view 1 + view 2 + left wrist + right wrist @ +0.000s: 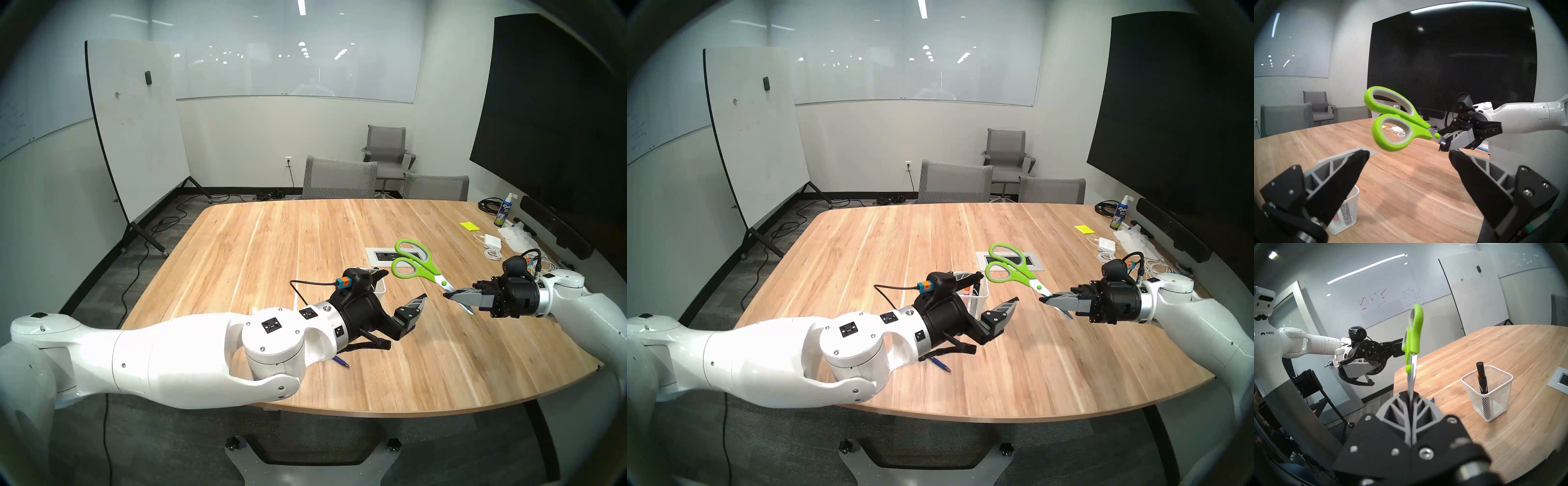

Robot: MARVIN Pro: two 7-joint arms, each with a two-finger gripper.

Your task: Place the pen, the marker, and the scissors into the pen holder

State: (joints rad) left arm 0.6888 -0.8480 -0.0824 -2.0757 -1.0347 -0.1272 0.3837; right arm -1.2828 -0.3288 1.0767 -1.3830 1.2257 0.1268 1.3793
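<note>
A wooden table carries a white outlet plate near its centre, with a yellow sticky pad, a white charger and a spray bottle toward two o'clock, grey chairs at twelve o'clock, and a rolling whiteboard at ten o'clock.

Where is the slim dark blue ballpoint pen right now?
The slim dark blue ballpoint pen lies on the wooden table near its front edge, half hidden under the left arm's wrist in the head views.
</note>
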